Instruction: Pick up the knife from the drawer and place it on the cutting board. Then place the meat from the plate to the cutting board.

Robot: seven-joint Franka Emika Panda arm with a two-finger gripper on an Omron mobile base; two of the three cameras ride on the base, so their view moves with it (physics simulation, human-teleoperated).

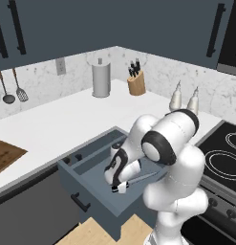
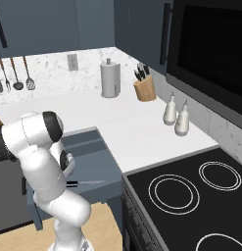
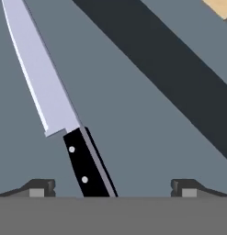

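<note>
Gripper [image 3: 112,188] low inside the open drawer [image 1: 98,198], fingers spread wide apart, nothing clamped; knife [image 3: 64,114] flat on the grey drawer floor, its black handle between the two fingertips [image 3: 39,187], blade pointing away. Cutting board [image 1: 5,154] on the white counter [image 1: 57,119] well left of the drawer. Farther back: paper towel holder [image 1: 101,79], knife block [image 1: 136,82] by the wall

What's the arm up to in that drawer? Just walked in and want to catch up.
The robot is reaching down into the open drawer for the knife. Its gripper hangs over the black handle with jaws wide open, one on each side, not yet closed on it. The knife lies flat on the drawer floor. The cutting board waits on the counter to the left.
</note>
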